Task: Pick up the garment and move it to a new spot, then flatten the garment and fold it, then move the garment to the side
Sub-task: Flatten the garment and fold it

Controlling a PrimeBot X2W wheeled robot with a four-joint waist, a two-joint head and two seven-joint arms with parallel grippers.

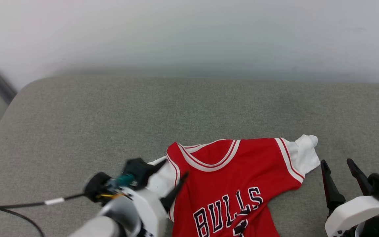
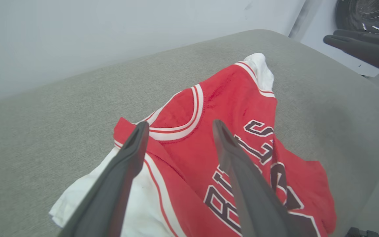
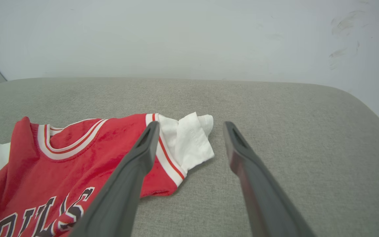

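Garment on grey cushion — "BULLS" lettering legible. Left gripper splayed, empty, over garment's shoulder; right gripper splayed, empty, just beside garment.

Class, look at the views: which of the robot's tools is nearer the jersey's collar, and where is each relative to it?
Left. The left tool is over the jersey, just beside the collar; the right tool is off the jersey, past its white sleeve.
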